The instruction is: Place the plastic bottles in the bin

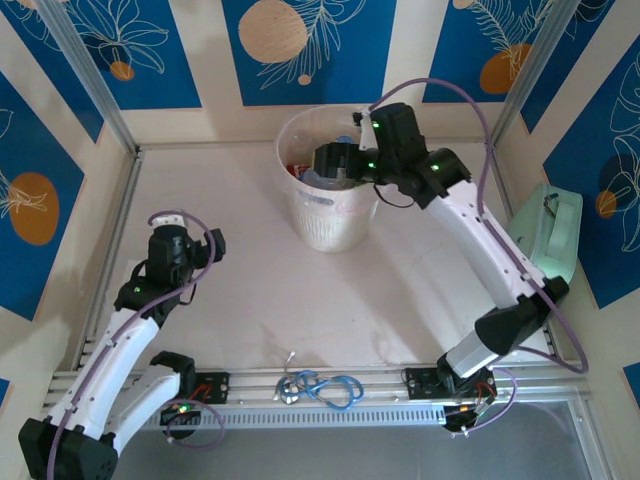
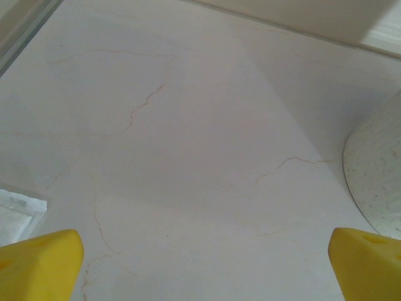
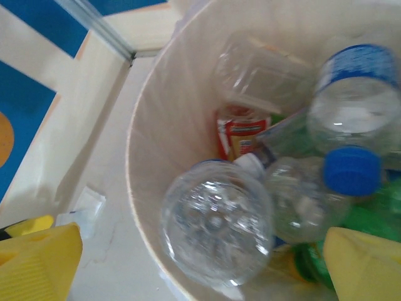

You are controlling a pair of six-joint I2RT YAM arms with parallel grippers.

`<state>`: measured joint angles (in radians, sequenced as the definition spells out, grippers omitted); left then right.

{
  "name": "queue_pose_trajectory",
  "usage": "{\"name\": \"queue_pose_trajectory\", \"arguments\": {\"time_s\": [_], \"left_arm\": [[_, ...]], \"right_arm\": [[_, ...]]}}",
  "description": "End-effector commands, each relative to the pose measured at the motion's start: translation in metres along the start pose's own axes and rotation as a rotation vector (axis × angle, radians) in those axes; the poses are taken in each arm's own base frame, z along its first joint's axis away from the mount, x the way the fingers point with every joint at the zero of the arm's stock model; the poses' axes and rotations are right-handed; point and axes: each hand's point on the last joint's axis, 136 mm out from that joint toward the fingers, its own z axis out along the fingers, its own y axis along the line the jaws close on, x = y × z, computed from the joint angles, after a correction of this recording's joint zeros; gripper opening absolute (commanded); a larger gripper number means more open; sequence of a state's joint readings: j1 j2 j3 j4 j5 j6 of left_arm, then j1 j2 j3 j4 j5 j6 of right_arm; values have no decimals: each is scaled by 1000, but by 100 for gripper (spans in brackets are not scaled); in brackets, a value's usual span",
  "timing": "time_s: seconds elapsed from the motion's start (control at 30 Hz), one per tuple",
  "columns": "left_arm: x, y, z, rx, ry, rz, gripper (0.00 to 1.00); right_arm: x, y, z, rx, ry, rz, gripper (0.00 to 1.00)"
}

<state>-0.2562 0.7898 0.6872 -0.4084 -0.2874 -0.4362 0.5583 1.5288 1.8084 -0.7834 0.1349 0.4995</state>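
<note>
Over at the far side of the table (image 1: pixel 250 300), my right gripper (image 3: pixel 202 266) hangs above the mouth of the bin (image 3: pixel 156 132), its yellow fingers (image 3: pixel 37 263) spread wide with nothing between them. Down inside the bin I see the plastic bottles (image 3: pixel 294 200) piled together. A clear bottle (image 3: pixel 216 229) has its base turned up toward me, with a blue-capped bottle (image 3: pixel 351 170) just beside it. A red-labelled bottle (image 3: pixel 241 135) lies against the wall, and a green bottle (image 3: pixel 376 216) is at the right. My left gripper (image 2: pixel 202 269) is likewise spread and empty over bare tabletop, well apart from the other arm.
</note>
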Motion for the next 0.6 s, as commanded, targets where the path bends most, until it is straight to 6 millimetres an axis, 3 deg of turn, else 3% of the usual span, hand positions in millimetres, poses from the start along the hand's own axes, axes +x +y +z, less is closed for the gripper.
{"name": "queue_pose_trajectory", "arguments": {"time_s": [0.0, 0.1, 0.33, 0.47, 0.57], "left_arm": [[-5, 1, -1, 0, -11, -5, 100], [-10, 4, 3, -20, -38, 7, 100], [2, 33, 38, -208, -80, 92, 100], [13, 46, 61, -281, -115, 184, 100], [10, 43, 75, -265, -110, 200, 100]], "right_arm": [[-4, -8, -47, 43, -79, -34, 99], [13, -38, -59, 137, -89, -10, 99], [82, -152, -69, 443, -231, 68, 99], [112, -198, -57, 524, -266, 19, 99], [130, -234, -44, 631, -231, 3, 99]]}}
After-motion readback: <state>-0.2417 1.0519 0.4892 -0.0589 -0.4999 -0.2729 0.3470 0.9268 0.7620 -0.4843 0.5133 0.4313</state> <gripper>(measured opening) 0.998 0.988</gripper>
